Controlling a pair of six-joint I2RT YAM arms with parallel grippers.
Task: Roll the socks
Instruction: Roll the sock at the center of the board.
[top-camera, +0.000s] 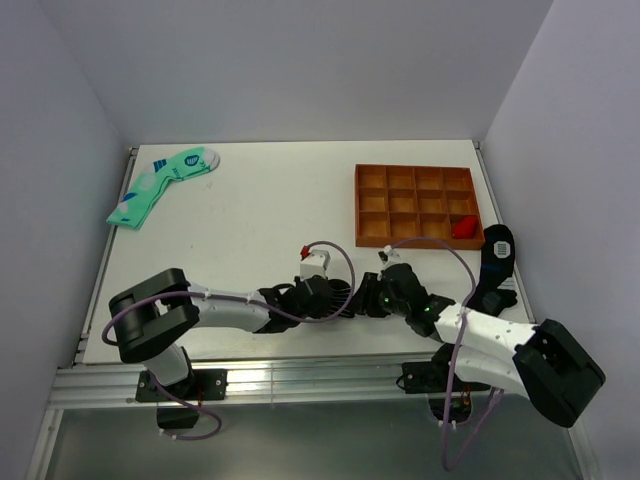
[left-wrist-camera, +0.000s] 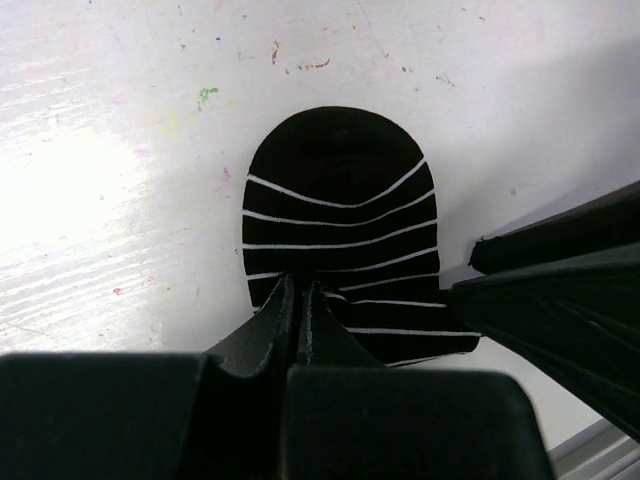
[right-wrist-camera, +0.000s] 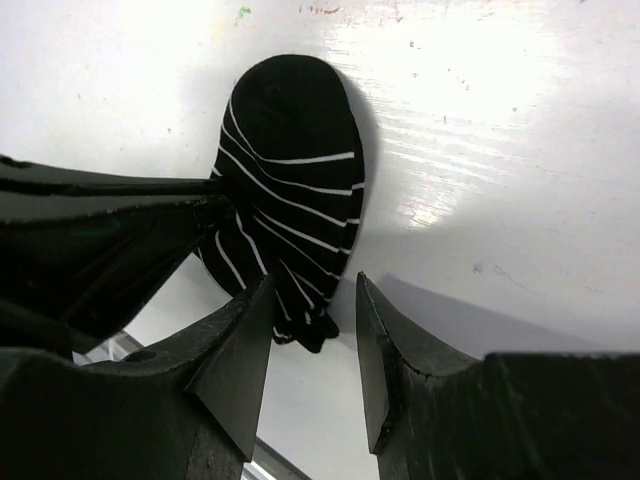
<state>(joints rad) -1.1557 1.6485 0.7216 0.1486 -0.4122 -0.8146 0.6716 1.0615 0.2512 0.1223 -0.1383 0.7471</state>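
A black sock with thin white stripes (left-wrist-camera: 340, 225) lies flat on the white table, its rounded toe pointing away from the left wrist camera. My left gripper (left-wrist-camera: 300, 295) is shut on the sock's near edge. In the right wrist view the same sock (right-wrist-camera: 295, 165) lies ahead of my right gripper (right-wrist-camera: 312, 325), which is open, with the sock's bunched end between its fingertips. In the top view both grippers meet near the table's front middle, the left (top-camera: 338, 298) and the right (top-camera: 370, 297), and partly hide the sock. A second black sock (top-camera: 497, 250) lies at the table's right edge.
A pair of mint-green socks with blue marks (top-camera: 160, 185) lies at the back left. An orange compartment tray (top-camera: 358, 205) stands at the back right with a red thing (top-camera: 463, 228) in its near right cell. White walls enclose the table on three sides.
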